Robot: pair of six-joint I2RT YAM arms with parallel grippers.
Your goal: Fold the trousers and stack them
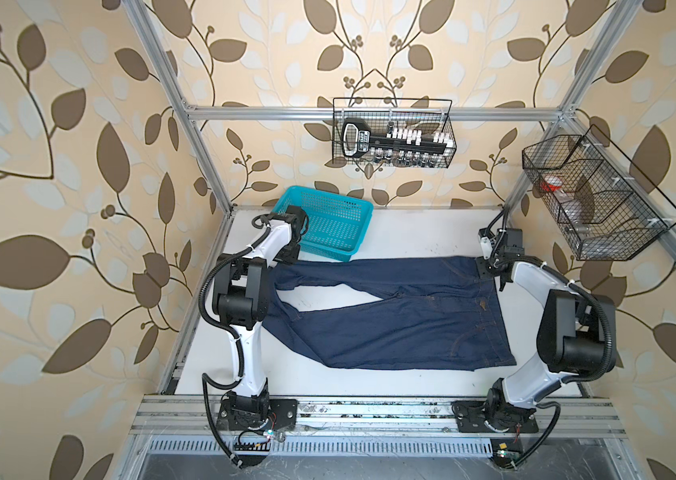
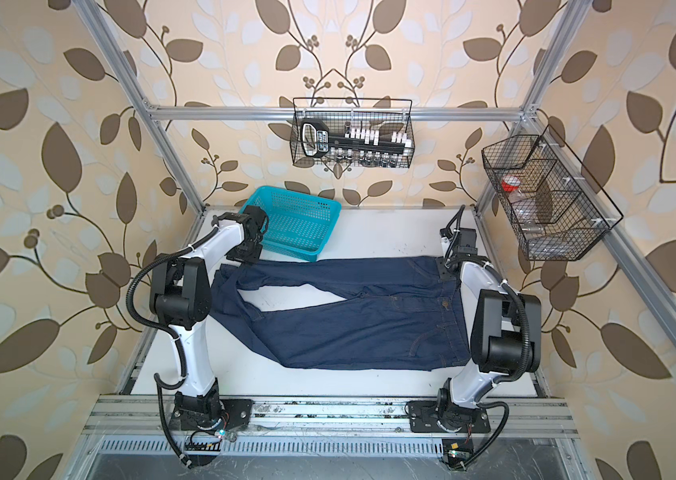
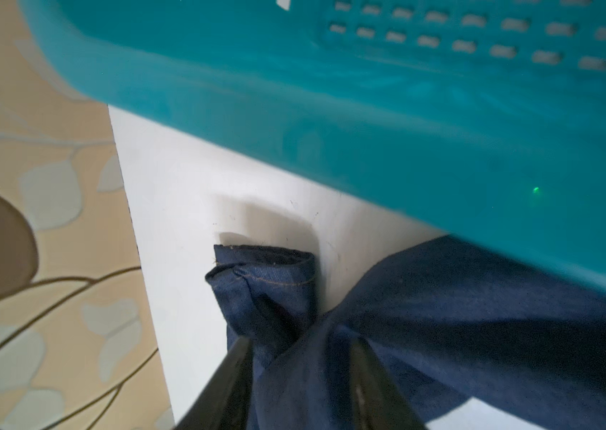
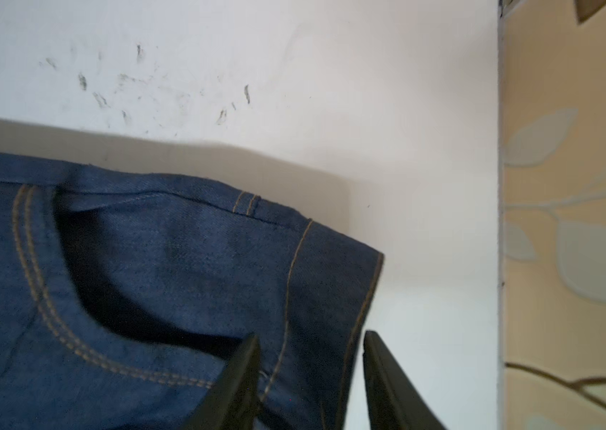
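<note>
So here's what we've got. On the left, the left arm (image 1: 276,237) comes up from its base at the front rail, elbow folded high, and the forearm reaches away and down toward the far corner of the table (image 1: 411,232). The left gripper (image 3: 301,342) points down at the cloth with its jaws roughly halfway apart. We don't see it pinching anything; a bunched bit of trouser leg just lies in the gap between the fingers. The hem (image 3: 264,268) sits crumpled just past the fingertips, and the teal basket (image 1: 324,253) is close beyond that.

The trousers (image 1: 390,328) lie flat between the two grippers, with the legs running toward the left jaws and the waist toward the right ones. The legs are splayed, with a wedge of bare table between them.

Over on the right, the right arm (image 1: 536,274) rises from the rail, elbow up and out, with the wrist bent down at the far waistband corner (image 4: 331,260). The right gripper (image 4: 312,335) is also about half open and has nothing clamped. One finger is over denim, the other over bare table, and the waistband edge runs between them. The front pocket (image 4: 126,283), with its orange stitching, lies off to the denim side of the jaws.
</note>
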